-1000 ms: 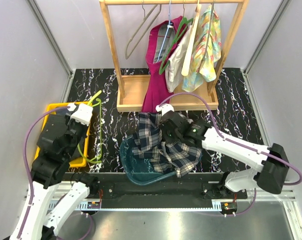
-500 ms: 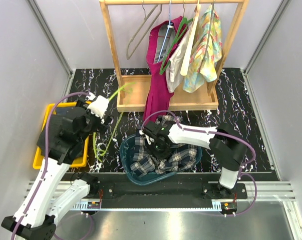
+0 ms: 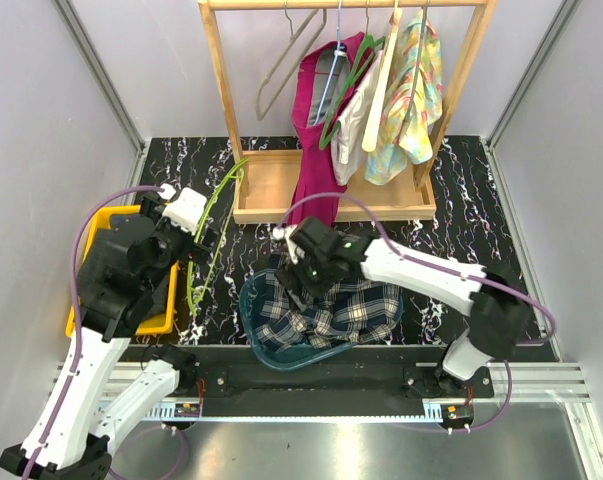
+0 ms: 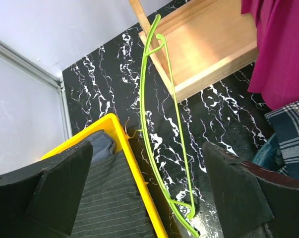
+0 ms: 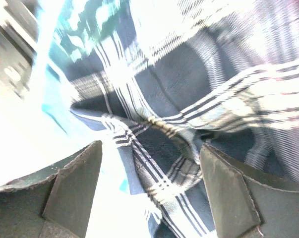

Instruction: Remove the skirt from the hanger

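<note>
wooden rack (image 3: 271,185) at table's back | plaid skirt (image 3: 331,312) heaped in teal basket (image 3: 249,318), off the hanger | green hanger (image 4: 142,99) loose between yellow bin (image 3: 153,324) and rack | left gripper (image 4: 147,148) spread wide, empty | right gripper (image 5: 150,148) spread over skirt, gripping nothing

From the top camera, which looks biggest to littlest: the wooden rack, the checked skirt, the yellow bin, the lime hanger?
1. Wooden rack.
2. Checked skirt.
3. Yellow bin, but the left arm hides much of it, so skirt versus bin is unsure.
4. Lime hanger, long but thin.
</note>
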### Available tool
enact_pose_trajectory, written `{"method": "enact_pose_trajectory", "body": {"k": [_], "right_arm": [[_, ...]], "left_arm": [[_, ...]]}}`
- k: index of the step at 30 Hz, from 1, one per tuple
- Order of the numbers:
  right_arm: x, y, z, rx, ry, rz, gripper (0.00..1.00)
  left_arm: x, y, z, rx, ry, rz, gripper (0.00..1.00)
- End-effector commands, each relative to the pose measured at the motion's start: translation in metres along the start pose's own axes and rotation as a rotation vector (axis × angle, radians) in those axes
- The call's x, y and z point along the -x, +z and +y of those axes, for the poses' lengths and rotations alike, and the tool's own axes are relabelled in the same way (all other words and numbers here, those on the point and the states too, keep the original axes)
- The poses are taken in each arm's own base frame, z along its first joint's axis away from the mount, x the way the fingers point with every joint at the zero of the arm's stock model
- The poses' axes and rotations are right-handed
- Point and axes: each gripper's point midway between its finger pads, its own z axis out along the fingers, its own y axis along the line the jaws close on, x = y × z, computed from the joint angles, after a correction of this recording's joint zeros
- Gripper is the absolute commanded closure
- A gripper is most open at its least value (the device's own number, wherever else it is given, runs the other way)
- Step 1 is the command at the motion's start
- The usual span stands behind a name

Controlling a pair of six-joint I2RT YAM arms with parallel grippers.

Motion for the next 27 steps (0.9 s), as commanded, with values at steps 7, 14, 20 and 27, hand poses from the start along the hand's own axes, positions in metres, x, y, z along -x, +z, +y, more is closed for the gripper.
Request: {"method": "enact_pose_trajectory", "body": {"k": [7, 14, 20, 27], "right_arm": [[0.069, -0.044, -0.028, -0.126, 0.018, -0.308, 0.15], [0.071, -0.005, -0.012, 0.121, 0.036, -0.187, 0.61], [0.055, 0.029, 0.018, 0.351, 0.039, -0.054, 0.78], [0.072, 0.050, -0.055, -0.047, 0.120, -0.167, 0.78]], "left_arm": [[0.006, 0.001, -0.011, -0.045, -0.048, -0.051, 0.01], [0.017, -0.010, -0.008, -0.042, -0.070, -0.085, 0.01], [0.027, -0.017, 0.000, -0.016, -0.064, -0.111, 0.01], [0.029, -0.019, 0.001, -0.012, -0.062, -0.117, 0.01]]}}
